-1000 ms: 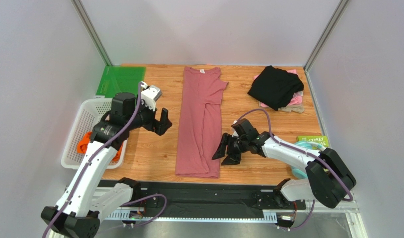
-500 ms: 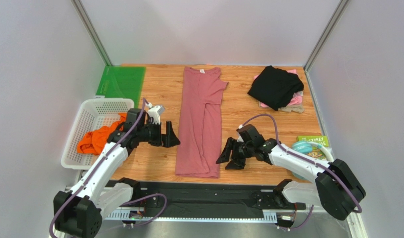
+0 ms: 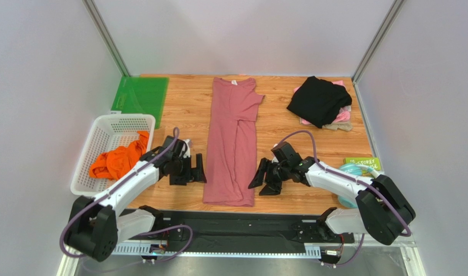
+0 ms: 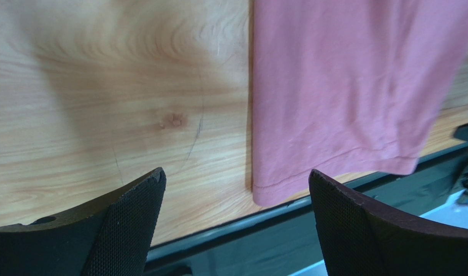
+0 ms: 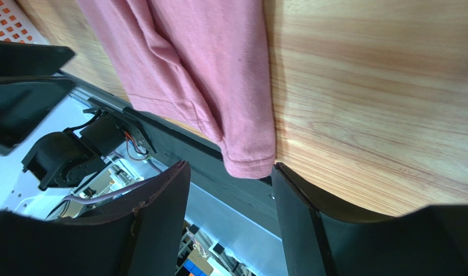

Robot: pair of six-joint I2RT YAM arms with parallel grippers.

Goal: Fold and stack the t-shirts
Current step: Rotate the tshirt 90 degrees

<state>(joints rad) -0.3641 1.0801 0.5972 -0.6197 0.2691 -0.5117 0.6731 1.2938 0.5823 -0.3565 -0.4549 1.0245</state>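
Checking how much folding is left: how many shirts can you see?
At least 5: dusty-rose shirt laid out mid-table, orange shirt in the basket, black shirt atop pink and beige ones far right; that pile may hide more.

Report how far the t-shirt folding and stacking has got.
Done: the dusty-rose t-shirt lies folded lengthwise into a narrow strip. In hand: the open left gripper and open right gripper flank its near hem, neither gripping it. Left: folding that strip crosswise, and the orange t-shirt bunched in the white mesh basket. A stack of folded t-shirts already stands at the far right, the black one on top.
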